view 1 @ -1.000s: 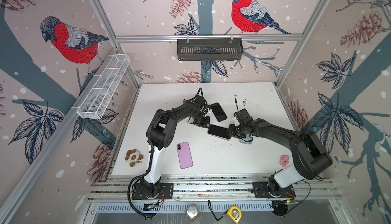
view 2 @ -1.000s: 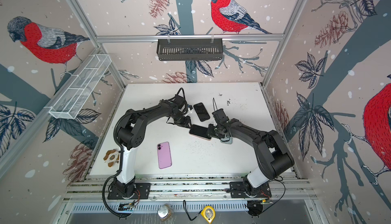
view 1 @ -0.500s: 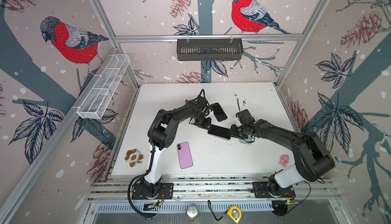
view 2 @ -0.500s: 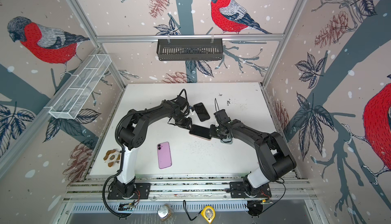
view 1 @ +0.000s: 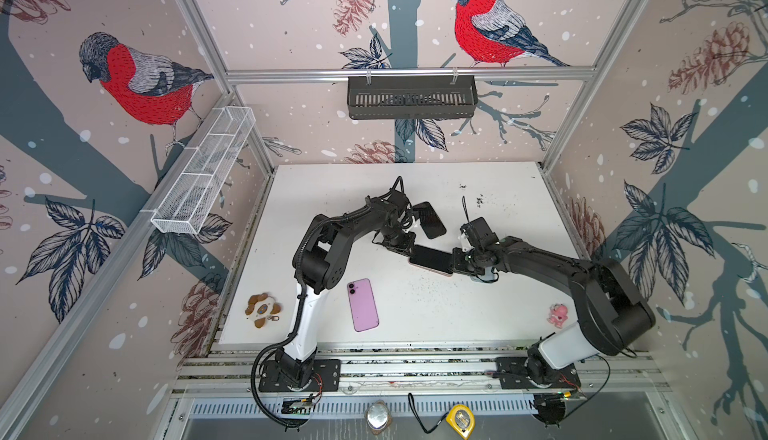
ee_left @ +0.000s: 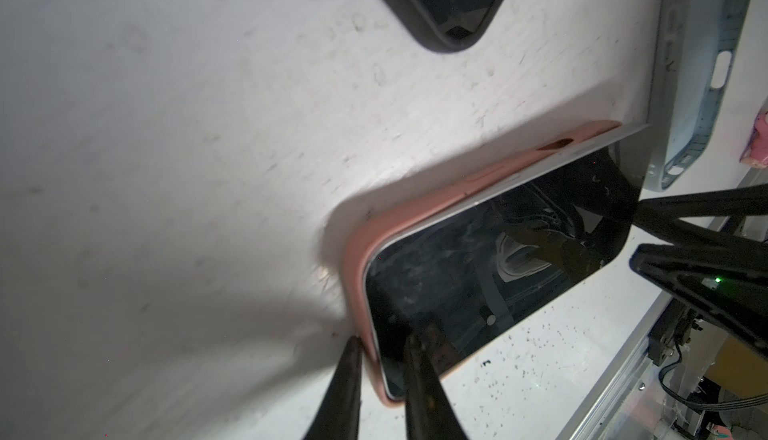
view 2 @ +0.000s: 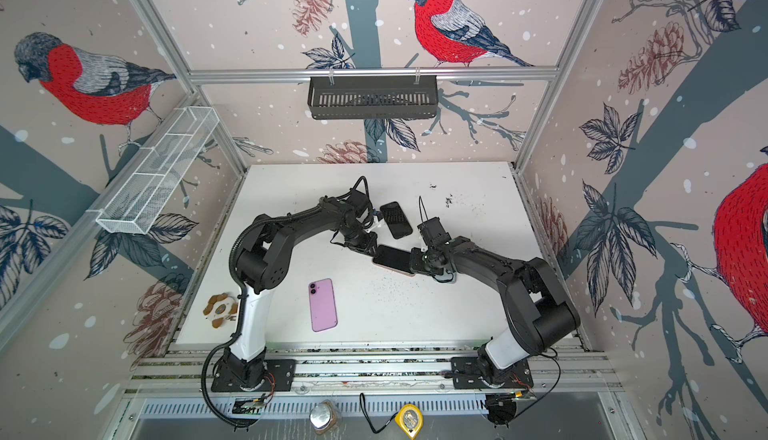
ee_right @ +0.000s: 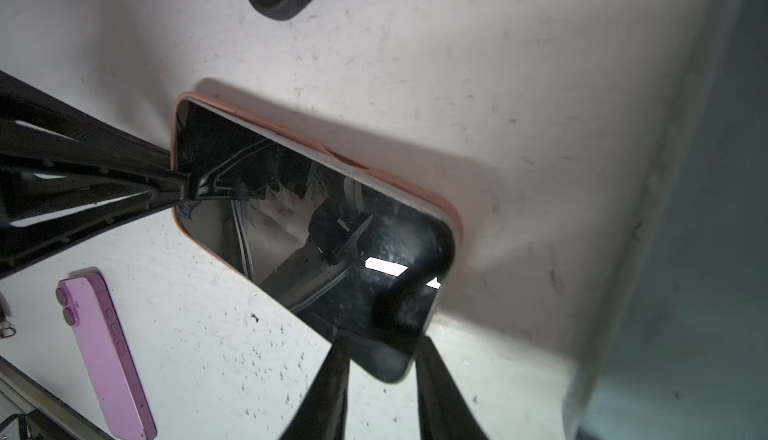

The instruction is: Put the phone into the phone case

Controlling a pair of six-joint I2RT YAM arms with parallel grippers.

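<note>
Both near-shut: L claw (ee_left: 382, 340) case (ee_left: 356, 276), R claw (ee_right: 382, 346) phone (ee_right: 299, 226)

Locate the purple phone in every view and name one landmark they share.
In a top view: purple phone, near the front, left of middle.
In a top view: purple phone, same place.
Left wrist: not in it.
Right wrist: purple phone, flat, camera side up.
Landmark: phone partly in pink case, in all four.

White table (view 1: 498, 193): purple phone (view 1: 363, 305), black-cased phone (view 1: 432, 220), pink case (ee_left: 353, 276), pale blue case (ee_left: 698, 64), pink toy (view 1: 557, 314), brown toy (view 1: 262, 309).
</note>
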